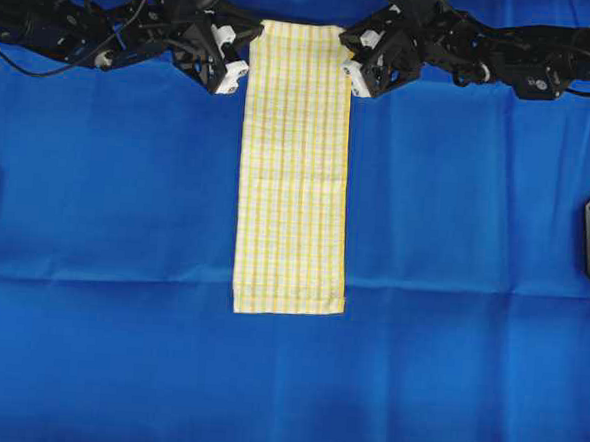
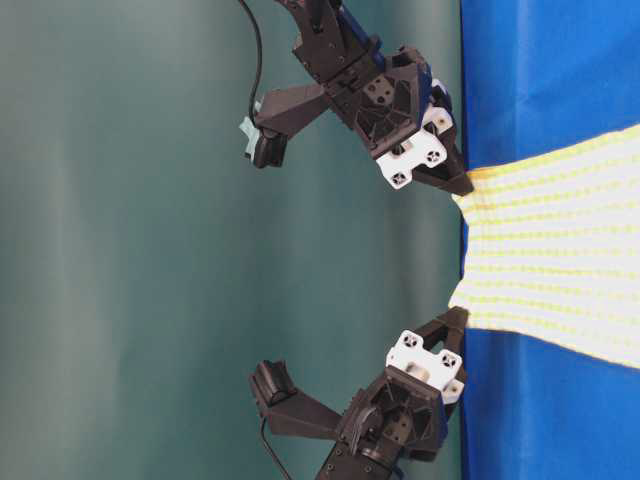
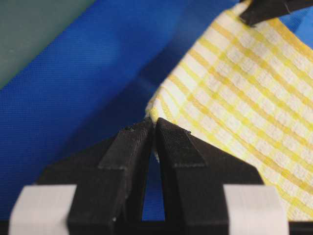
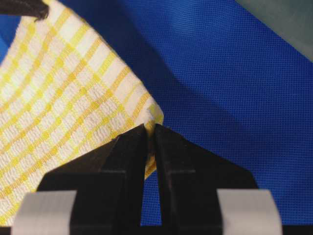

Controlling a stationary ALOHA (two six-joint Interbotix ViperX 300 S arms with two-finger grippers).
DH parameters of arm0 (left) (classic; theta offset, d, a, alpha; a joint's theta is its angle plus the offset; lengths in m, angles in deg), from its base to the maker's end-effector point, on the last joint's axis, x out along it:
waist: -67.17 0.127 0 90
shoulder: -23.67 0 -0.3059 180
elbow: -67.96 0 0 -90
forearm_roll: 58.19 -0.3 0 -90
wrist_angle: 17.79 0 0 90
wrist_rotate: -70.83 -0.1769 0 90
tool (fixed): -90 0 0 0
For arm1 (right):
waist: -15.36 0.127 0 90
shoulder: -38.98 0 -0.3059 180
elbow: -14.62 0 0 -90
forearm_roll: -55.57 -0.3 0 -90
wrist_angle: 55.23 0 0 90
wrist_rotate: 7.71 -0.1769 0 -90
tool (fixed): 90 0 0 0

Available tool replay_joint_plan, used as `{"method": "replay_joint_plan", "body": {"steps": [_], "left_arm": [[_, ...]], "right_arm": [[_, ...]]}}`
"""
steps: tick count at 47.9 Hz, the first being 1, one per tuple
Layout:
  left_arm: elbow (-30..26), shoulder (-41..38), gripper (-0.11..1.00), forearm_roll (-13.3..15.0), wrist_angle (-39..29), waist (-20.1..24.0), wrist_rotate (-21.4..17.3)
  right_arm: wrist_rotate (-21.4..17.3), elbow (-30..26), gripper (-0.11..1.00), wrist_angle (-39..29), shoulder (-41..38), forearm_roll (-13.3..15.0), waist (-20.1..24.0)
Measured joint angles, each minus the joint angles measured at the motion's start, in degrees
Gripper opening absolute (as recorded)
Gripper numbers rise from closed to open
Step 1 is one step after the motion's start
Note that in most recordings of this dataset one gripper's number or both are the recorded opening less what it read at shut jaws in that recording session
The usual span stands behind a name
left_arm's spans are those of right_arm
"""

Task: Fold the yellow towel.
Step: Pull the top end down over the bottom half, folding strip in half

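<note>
A: Where is the thin cream towel with yellow checks (image 1: 295,171)?

B: It lies as a long strip down the middle of the plain blue cloth (image 1: 116,200).

A: And the pincers?

B: The left gripper (image 1: 247,50) and the right gripper (image 1: 347,56) each pinch one far corner, jaws closed on it.

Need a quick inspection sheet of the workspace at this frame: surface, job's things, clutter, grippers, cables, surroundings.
Surface: blue cloth covers the table, with a few creases.
Job's things: yellow towel lies as a long narrow strip, its top end lifted off the surface at both corners.
Clutter: nothing seen.
Grippers: left gripper shut on the towel's top left corner; right gripper shut on the top right corner.
Cables: black cable runs along the upper arm in the table-level view; another trails by the lower arm.
Surroundings: plain grey-green wall; black brackets at the table's side edges.
</note>
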Motion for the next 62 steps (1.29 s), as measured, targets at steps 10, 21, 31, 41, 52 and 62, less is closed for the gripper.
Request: {"method": "replay_joint_plan", "body": {"steps": [10,21,31,41,52,62], "left_arm": [[1.93,1.93,0.03,0.0,-0.79,-2.9,0.44],[6.77,8.35,0.03,0.09,-0.88,-9.14,1.05],[9.84,13.01,0.03,0.18,-0.88,-16.17,4.66],[10.99,13.8,0.03,0.18,-0.88,-23.91,8.44],[11.16,13.8,0.03,0.53,-0.79,-32.26,9.32],[11.16,13.8,0.03,0.7,-0.79,-37.71,9.32]], "right_arm": [[0.18,1.85,0.05,-1.14,2.81,0.79,1.49],[0.18,5.71,0.05,-1.32,7.12,1.05,6.15],[-0.88,9.84,0.05,-1.14,10.55,1.05,12.57],[-0.88,12.92,0.05,-0.62,13.1,-0.97,19.69],[-0.97,14.41,0.05,-0.09,14.85,-3.96,26.19],[-0.97,14.5,0.05,1.23,14.94,-6.33,31.73]]}}
